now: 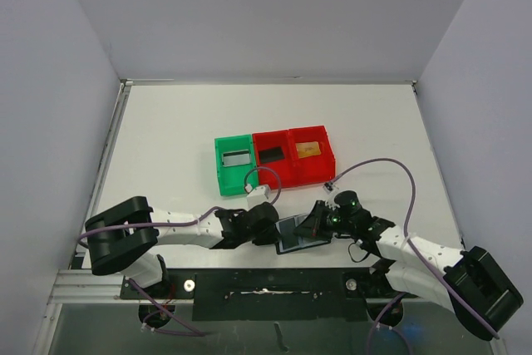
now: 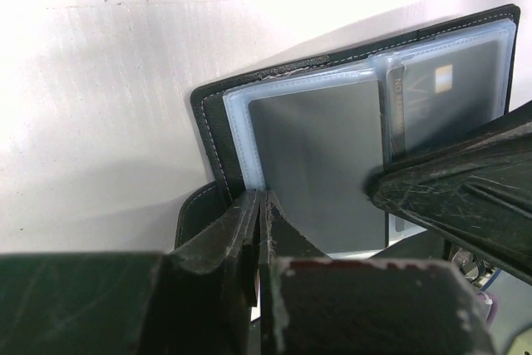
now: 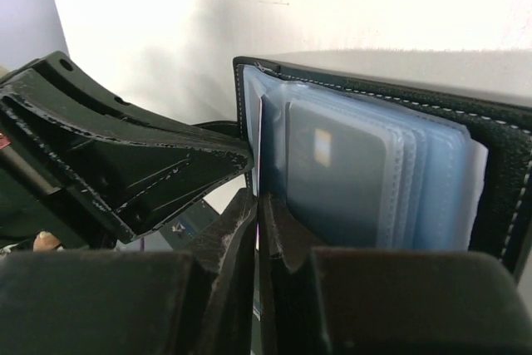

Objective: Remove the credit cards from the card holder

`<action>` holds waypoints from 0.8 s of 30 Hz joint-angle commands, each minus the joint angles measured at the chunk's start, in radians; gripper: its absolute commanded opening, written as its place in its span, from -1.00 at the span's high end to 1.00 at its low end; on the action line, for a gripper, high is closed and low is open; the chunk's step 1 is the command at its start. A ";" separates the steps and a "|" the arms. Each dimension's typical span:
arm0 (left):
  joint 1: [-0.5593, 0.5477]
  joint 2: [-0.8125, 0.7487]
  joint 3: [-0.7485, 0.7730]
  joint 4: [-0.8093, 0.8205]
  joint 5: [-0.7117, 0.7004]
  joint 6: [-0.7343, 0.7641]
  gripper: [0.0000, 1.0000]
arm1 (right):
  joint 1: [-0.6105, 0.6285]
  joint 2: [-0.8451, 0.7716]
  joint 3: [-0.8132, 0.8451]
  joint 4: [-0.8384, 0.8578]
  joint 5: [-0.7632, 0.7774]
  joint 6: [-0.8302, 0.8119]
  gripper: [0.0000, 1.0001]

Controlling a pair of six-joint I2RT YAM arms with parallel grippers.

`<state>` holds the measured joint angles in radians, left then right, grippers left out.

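Observation:
The black card holder point(image 1: 299, 234) lies open near the table's front edge, between my two grippers. My left gripper point(image 1: 273, 229) is shut on its left edge; in the left wrist view the gripper point(image 2: 259, 197) pinches the holder point(image 2: 316, 147) at a clear pocket leaf. My right gripper point(image 1: 318, 220) is shut on the holder's right side; in the right wrist view the gripper point(image 3: 258, 197) pinches a leaf of the blue-grey pockets point(image 3: 432, 180). A dark card with a small chip point(image 2: 449, 97) sits inside a pocket and also shows in the right wrist view point(image 3: 337, 176).
A green bin point(image 1: 224, 174) and two red bins point(image 1: 283, 172) point(image 1: 320, 165) stand in a row behind the holder. They hold a greyish card point(image 1: 236, 156), a black card point(image 1: 272, 154) and a tan-gold card point(image 1: 308, 149). Purple cables loop over both arms.

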<state>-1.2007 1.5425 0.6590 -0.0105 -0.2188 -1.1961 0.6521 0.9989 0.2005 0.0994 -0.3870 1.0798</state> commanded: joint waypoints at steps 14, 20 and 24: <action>0.016 0.032 -0.022 -0.127 -0.020 0.047 1.00 | -0.137 -0.027 0.031 -0.114 -0.141 -0.106 0.98; 0.014 -0.010 -0.006 -0.127 -0.029 0.073 1.00 | -0.143 0.008 -0.010 -0.038 -0.141 -0.048 0.91; 0.006 -0.053 0.016 -0.016 0.013 0.127 0.68 | -0.143 0.020 -0.055 0.032 -0.122 -0.006 0.91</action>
<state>-1.1931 1.5291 0.6586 -0.0162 -0.2092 -1.1530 0.5163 1.0119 0.1814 0.0395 -0.5091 1.0271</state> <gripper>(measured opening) 0.090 0.051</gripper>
